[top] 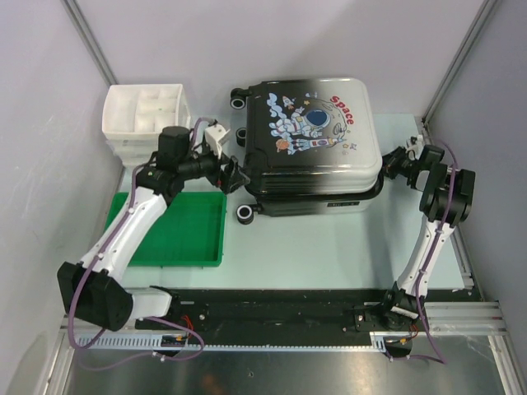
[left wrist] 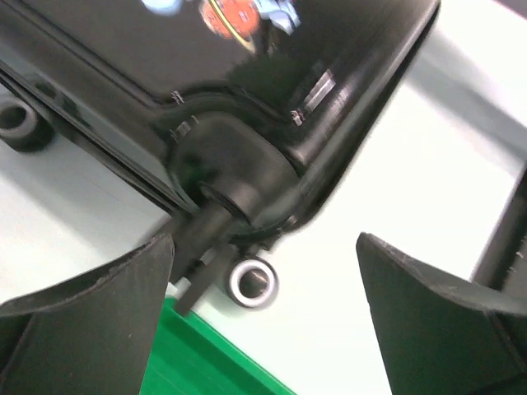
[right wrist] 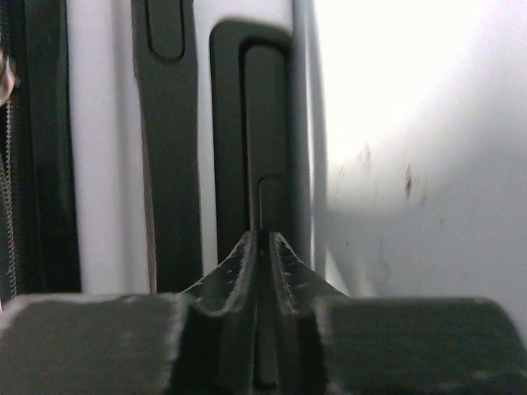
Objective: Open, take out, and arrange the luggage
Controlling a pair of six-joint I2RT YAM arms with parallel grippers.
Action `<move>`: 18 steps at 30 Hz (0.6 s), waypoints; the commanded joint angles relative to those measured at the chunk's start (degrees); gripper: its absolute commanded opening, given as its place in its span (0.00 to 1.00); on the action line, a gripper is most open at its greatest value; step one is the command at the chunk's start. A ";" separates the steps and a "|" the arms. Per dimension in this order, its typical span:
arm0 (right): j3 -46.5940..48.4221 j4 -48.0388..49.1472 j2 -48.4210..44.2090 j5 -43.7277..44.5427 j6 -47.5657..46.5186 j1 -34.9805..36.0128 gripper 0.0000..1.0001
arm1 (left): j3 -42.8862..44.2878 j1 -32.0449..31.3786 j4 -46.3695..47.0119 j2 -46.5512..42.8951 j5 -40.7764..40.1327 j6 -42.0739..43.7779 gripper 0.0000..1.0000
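Observation:
The luggage (top: 309,140) lies flat and closed in the middle of the table, astronaut picture up, its wheels (top: 245,212) pointing left. My left gripper (top: 235,174) hovers at its left side and stands wide open with nothing between the fingers. In the left wrist view the left gripper (left wrist: 265,247) frames a wheel (left wrist: 251,281) and the black shell (left wrist: 247,82). My right gripper (top: 389,164) is at the luggage's right side. In the right wrist view the right gripper (right wrist: 262,239) has its fingers drawn together, tips against a recessed black handle (right wrist: 263,123). I cannot make out anything pinched in the thin slit between them.
A flat green tray (top: 177,230) lies in front of the left arm, its corner (left wrist: 206,362) just below the left fingers. A white compartmented drawer box (top: 144,111) stands at the back left. Grey walls close in the sides and back.

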 commanded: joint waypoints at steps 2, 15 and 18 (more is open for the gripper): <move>-8.33 -1.20 -8.52 -6.64 -1.05 1.14 0.00 | -6.81 -2.84 0.37 -7.84 -1.97 -13.95 0.95; -26.45 -21.52 -25.06 -7.25 -22.78 -3.78 0.13 | -12.00 -9.35 8.00 -3.72 -4.63 -20.20 0.93; -26.02 -9.27 -27.00 -5.67 -13.39 -7.29 0.51 | -13.24 -9.44 11.70 -4.95 -1.81 -18.89 0.93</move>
